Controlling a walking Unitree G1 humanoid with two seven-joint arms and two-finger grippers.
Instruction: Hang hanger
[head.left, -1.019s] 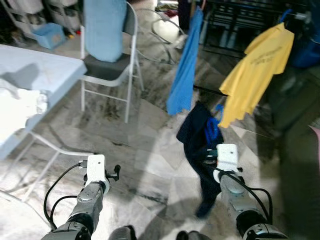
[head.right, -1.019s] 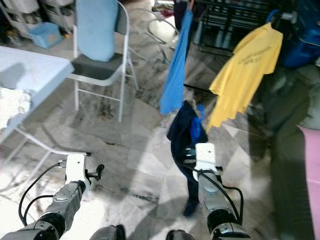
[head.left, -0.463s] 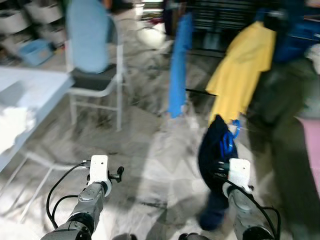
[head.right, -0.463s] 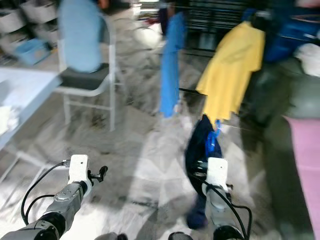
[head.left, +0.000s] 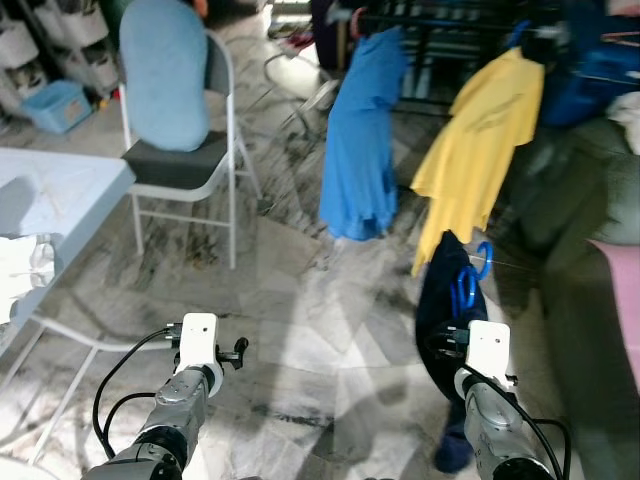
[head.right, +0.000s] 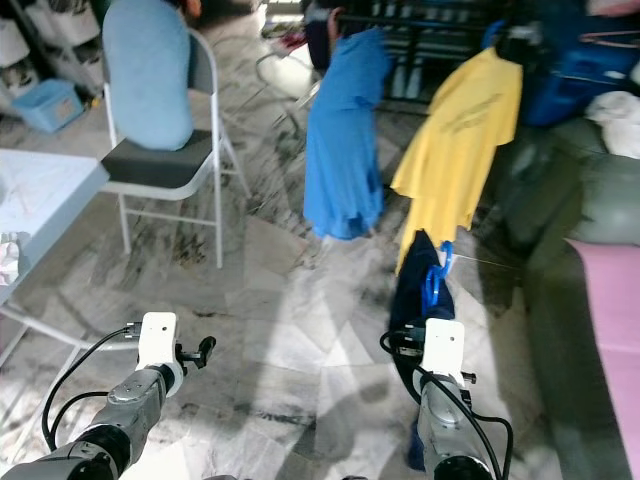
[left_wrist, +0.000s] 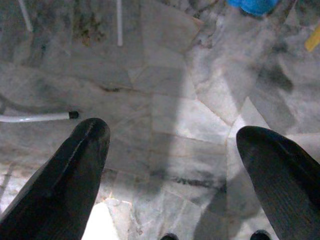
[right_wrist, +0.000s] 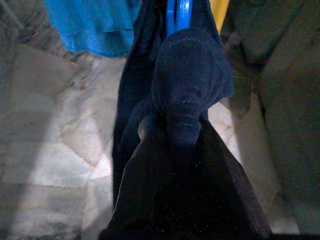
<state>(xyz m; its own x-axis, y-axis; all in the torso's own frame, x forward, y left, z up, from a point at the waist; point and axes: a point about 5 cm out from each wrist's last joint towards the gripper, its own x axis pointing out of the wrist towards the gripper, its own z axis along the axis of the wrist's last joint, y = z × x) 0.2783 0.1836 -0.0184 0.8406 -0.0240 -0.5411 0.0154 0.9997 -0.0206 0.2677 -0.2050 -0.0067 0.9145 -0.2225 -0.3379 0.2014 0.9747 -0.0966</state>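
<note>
A blue hanger (head.left: 466, 287) carrying a dark navy garment (head.left: 440, 310) hangs in front of my right arm. My right gripper (right_wrist: 182, 135) is shut on it, its fingers mostly buried in the navy cloth, with the hanger's blue loop (right_wrist: 177, 12) just beyond. Ahead stands a black clothes rack (head.left: 440, 18) with a blue shirt (head.left: 360, 150) and a yellow shirt (head.left: 480, 140) hanging on it. The held garment is below and in front of the yellow shirt. My left gripper (left_wrist: 175, 165) is open over bare marble floor, low on the left (head.left: 235, 350).
A white folding chair (head.left: 190, 170) with a light blue shape on it stands at the left. A pale blue table (head.left: 60, 190) with a white cloth (head.left: 20, 270) juts in from the left edge. A pink surface (head.left: 625, 300) lies at the right.
The camera has swung and come nearer the rack, so both hanging shirts sit more central. The navy garment stays in my right gripper. The left gripper stays open.
</note>
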